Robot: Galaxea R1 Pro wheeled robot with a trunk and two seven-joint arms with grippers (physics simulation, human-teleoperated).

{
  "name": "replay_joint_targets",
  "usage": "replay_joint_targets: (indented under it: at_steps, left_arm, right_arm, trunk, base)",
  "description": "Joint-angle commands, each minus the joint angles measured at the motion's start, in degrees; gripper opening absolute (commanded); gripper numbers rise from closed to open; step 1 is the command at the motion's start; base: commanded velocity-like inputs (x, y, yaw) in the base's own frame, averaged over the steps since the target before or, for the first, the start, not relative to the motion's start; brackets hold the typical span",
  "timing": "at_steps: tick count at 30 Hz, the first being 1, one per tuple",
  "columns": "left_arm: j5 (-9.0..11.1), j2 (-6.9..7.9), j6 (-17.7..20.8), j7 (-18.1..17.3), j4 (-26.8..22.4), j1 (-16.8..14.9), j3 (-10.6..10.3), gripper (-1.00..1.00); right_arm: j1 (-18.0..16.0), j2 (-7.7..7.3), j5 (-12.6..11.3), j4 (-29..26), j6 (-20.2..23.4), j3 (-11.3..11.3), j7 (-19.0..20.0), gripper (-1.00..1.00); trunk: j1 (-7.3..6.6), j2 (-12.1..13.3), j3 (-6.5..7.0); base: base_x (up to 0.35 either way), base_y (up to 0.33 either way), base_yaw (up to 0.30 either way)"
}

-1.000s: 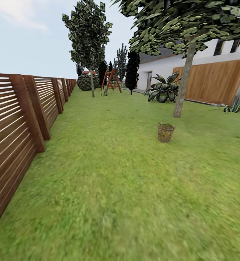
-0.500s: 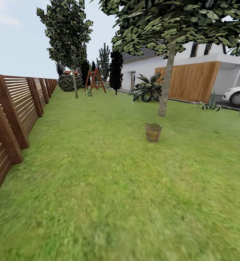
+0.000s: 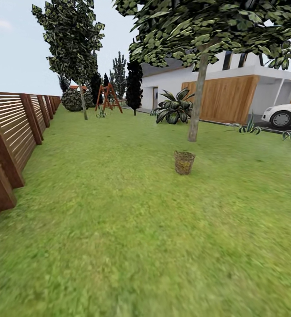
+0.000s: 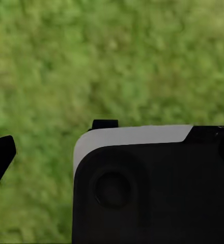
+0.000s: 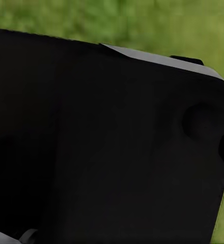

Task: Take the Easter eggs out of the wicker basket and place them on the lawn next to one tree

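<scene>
One wicker basket (image 3: 184, 162) upright on lawn (image 3: 119, 211), just right of frame centre, contents not discernible | tree (image 3: 197, 97) trunk beyond it, near, apart | slatted fence (image 3: 13, 127) along left edge | white car (image 3: 286, 113) at right edge | grippers: wrist views give dark housing over grass, jaw state cannot be told

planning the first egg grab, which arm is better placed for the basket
Probably the right, only marginally. In the head view the wicker basket stands far ahead on the lawn, slightly right of centre, beside the tree. The robot must drive closer first, so this could change.
</scene>
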Motion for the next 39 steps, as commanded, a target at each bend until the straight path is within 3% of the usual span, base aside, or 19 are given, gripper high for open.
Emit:
replay_joint_targets:
  at_steps: [1, 10, 39]
  left_arm:
    - [0.04, 0.0, -0.17, -0.03, 0.04, -0.03, 0.04, 1.0]
    - [0.04, 0.0, -0.17, -0.03, 0.04, -0.03, 0.04, 1.0]
    - [0.04, 0.0, -0.17, -0.03, 0.04, -0.02, 0.04, 1.0]
  right_arm:
    - [0.03, 0.0, 0.39, -0.1, -0.05, -0.12, -0.02, 1.0]
    - [0.03, 0.01, 0.39, -0.1, -0.05, -0.14, -0.02, 1.0]
    - [0.03, 0.01, 0.39, -0.1, -0.05, -0.15, -0.02, 1.0]
  trunk:
    - [0.03, -0.02, -0.04]
    - [0.03, -0.02, -0.04]
    - [0.03, -0.02, -0.04]
  base:
    - [0.308, 0.192, -0.007]
    - [0.308, 0.193, -0.103]
    - [0.313, 0.149, -0.266]
